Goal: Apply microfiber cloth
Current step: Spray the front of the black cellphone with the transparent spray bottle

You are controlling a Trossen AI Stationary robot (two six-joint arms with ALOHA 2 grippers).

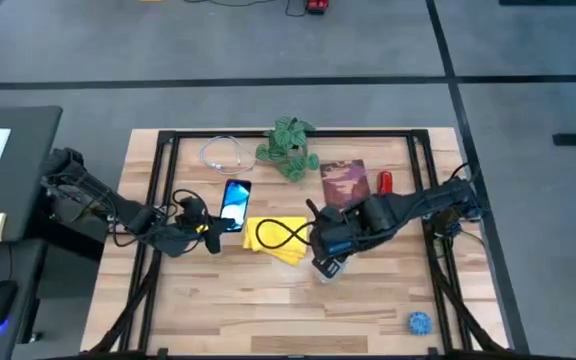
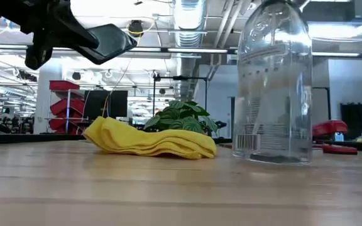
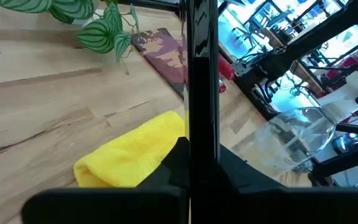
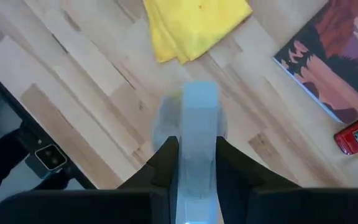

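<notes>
Centrally on the wooden table [image 1: 268, 310] lies the microfiber cloth [image 1: 276, 240], a crumpled yellow heap flat on the boards. The left gripper [image 1: 211, 232] sits just beside the cloth's left edge, its fingers clamped on a black phone [image 1: 235, 205] held edge-on and raised above the wood, as the left wrist view shows. The right gripper [image 1: 328, 262] stands at the cloth's right side, its fingers closed around a clear plastic bottle [image 2: 273, 81] that stands upright on the table near the cloth. Behind the cloth sit a green leafy plant [image 1: 290, 148], a coiled white cable [image 1: 222, 155], a picture book [image 1: 345, 183] and a red object [image 1: 385, 183]. A small blue ball [image 1: 420, 323] rests well apart, near the front right corner.
</notes>
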